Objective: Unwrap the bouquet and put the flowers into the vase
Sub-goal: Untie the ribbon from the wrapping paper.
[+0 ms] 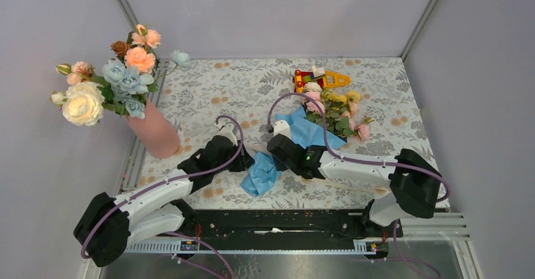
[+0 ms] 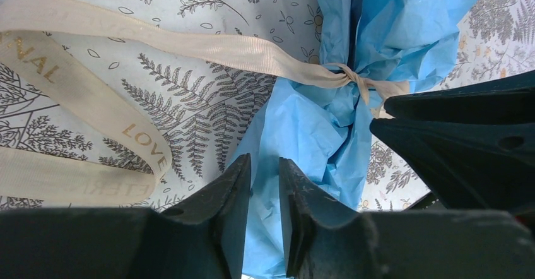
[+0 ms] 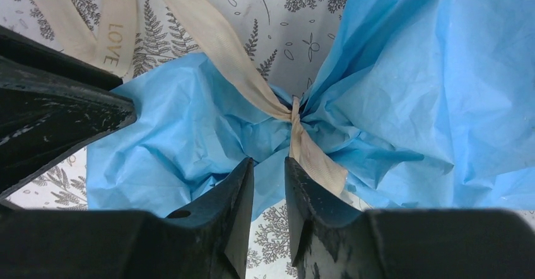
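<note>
Left jaws: narrowly parted, not pressed together. Crinkled blue paper [image 2: 303,134] fills the slot between them; it cannot be told whether they nip it or only stand over it. Right jaws: likewise narrowly parted, tips at the edge of the same paper, with bench [image 1: 208,96] pattern showing through the lower part of the slot; whether they have a hold cannot be told. The two sets of jaws face each other across the waist of the bouquet [image 1: 309,130], which lies flat on the bench between them. The ribbon [image 2: 208,42], cream with gold lettering, is tied round the waist. Its knot [image 3: 295,112] sits just ahead of the right jaws' tips, and ahead and to the right of the left jaws. One ribbon tail ends touching or just beside the right-hand finger [image 3: 315,209] of the right jaws; the long tails trail over the bench to the left of the left jaws. The flowers [image 1: 337,108] lie wrapped, beyond the right jaws on the far side, near a red-and-yellow toy [image 1: 318,77]. The vase [image 1: 154,134] stands upright well apart from both sets of jaws, off to the left of the left arm [image 1: 158,194], and holds larger blooms [image 1: 120,80].
</note>
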